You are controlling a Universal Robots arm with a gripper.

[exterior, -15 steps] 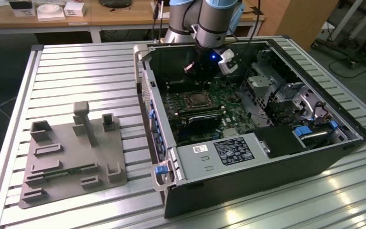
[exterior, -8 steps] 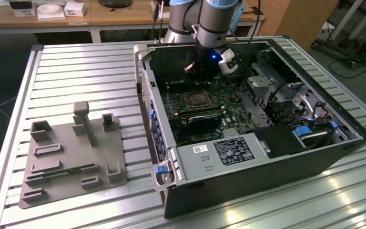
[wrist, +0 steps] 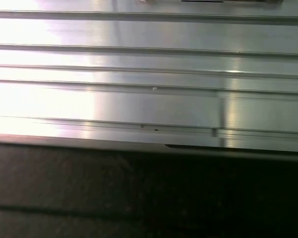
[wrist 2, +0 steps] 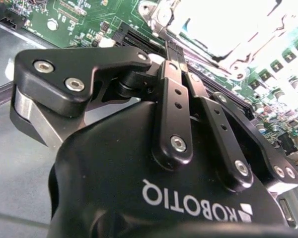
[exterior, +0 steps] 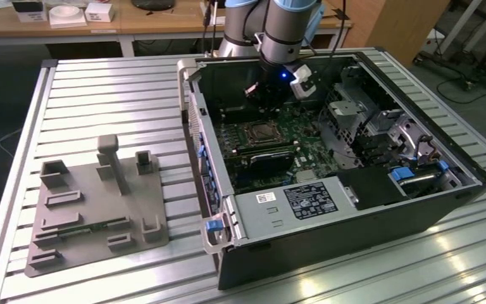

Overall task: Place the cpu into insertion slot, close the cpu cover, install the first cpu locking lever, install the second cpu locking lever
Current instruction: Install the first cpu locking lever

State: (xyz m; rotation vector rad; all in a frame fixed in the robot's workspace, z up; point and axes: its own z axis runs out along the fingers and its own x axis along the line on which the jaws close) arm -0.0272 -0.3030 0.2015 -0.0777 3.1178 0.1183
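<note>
Ribbed aluminium table (exterior: 108,95) holds an open black computer case (exterior: 353,228) lying on its side, with a grey moulded fixture tray (exterior: 91,215) well apart toward the exterior view's left. Inside the case sits a green motherboard (exterior: 311,136); the insertion slot (exterior: 258,134) lies near its middle, with a silvery frame around it. A white label and a black printed label sit on the grey box (exterior: 311,199) at the case's near edge; their print is too small to make out. The gripper (exterior: 264,95) hangs inside the case, just above the board, near the slot. In the second wrist view, the gripper (wrist 2: 176,59) has its black fingers (wrist 2: 171,109) drawn together, nothing visible between them. The cpu cannot be told apart there, under glare.
</note>
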